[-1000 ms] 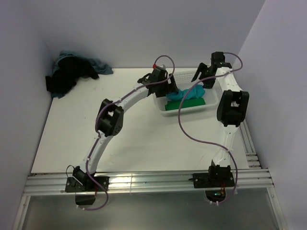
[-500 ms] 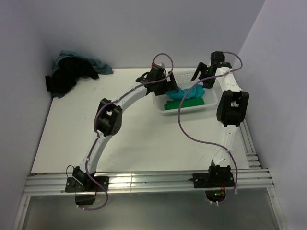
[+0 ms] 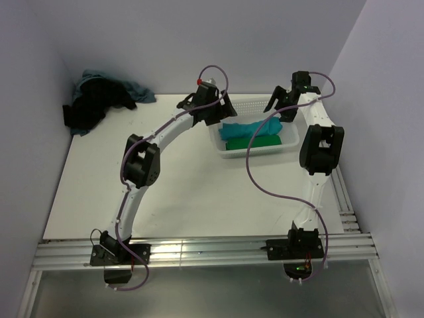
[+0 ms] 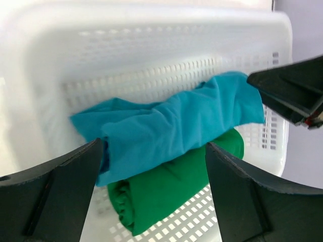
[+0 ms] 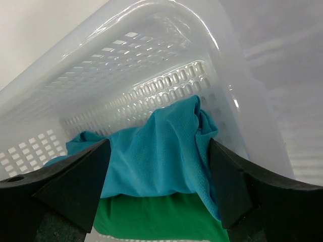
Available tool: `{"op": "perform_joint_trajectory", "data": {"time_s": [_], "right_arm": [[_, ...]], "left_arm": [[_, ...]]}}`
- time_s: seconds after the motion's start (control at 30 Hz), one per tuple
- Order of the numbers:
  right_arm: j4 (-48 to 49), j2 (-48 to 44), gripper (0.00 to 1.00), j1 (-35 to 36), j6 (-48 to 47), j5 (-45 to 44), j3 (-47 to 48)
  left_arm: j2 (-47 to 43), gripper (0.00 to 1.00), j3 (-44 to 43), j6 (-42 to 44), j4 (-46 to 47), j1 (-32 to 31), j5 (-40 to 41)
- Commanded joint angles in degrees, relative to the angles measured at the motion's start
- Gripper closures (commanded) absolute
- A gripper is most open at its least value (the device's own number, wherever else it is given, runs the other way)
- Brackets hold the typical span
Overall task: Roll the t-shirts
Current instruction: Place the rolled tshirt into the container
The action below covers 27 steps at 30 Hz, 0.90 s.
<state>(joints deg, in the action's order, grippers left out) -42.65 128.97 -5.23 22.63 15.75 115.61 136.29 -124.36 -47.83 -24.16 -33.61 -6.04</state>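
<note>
Teal t-shirt (image 4: 171, 126) lies bundled atop the green t-shirt (image 4: 174, 189) inside the white lattice basket (image 4: 151, 45); your left end effector (image 4: 154, 148) and right end effector (image 5: 159, 143) hover above, spread wide, gripping nothing.

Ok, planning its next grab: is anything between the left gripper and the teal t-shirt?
Nothing visible: the open left gripper frames the teal t-shirt, uncovered atop the green t-shirt in the basket. The right gripper hangs by its far end.

Light: bright, even, overhead | shadows: faint, soft on worktop (image 3: 199, 192) | glare: white sheen on basket (image 5: 166, 12) rim, shine along near rail (image 3: 172, 246) | focus: fingers (image 4: 55, 196) of left end effector (image 4: 154, 151) blurred, basket's near wall washed out
</note>
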Motion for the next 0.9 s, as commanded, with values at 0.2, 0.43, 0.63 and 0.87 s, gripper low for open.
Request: {"op": "perform_joint_trajectory", "data": {"time_s": [0.2,0.43,0.63,0.87], "right_arm": [[-2.08,-2.05,0.14,-3.91,-1.54,-8.63,1.11],[-2.61,-2.67,0.14,-3.38,-1.63,-9.42,1.46],[-3.49,-2.14,0.14,-1.71,-1.80,-13.37,1.46],[-3.75,-2.05,0.14,-2.67,-2.07,-13.63,2.51]], "left_arm": [[-1.12,0.32,0.61,2.13,-5.90,2.40,1.92],[-0.15,0.36,1.32,2.04,-2.29,0.39,-1.34],[6.08,0.37,-8.53,4.94,-11.23,-2.16,2.34],[4.86,0.38,1.65,4.94,-12.83,-0.41,5.69]]}}
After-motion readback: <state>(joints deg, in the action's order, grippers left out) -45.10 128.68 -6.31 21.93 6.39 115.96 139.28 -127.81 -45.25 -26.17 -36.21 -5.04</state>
